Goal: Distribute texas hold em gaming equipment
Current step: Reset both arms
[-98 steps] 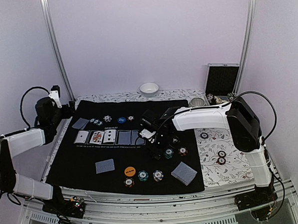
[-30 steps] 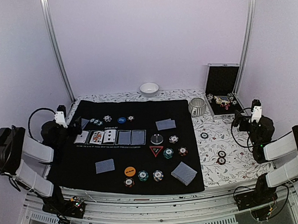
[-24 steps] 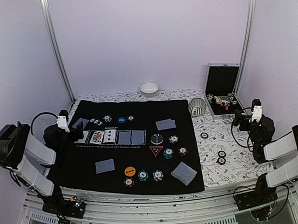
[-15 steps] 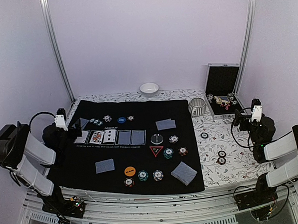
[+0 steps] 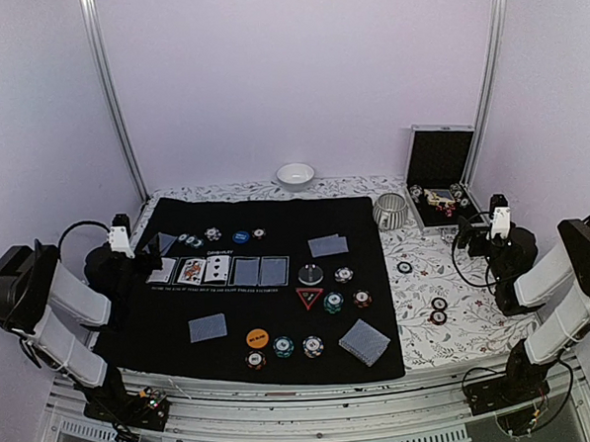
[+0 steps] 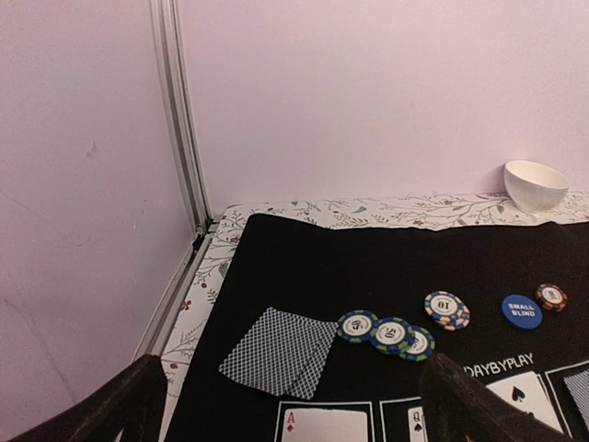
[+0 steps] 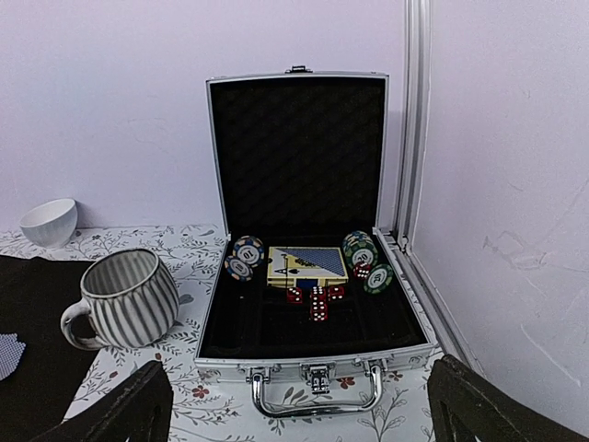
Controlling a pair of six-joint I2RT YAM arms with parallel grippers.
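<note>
Looks nearly done, with playing cards (image 5: 218, 272) and poker chips (image 5: 284, 347) spread over black mat (image 5: 275, 217), three stray chips (image 5: 439, 304) right; left gripper (image 6: 293, 368), right gripper (image 7: 299, 366) wide, empty.

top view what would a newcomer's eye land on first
The black felt mat across the left and middle, dotted with striped poker chips and a row of playing cards. Next, the open silver metal case at the far right, holding more chips, a card deck and red dice.
</note>
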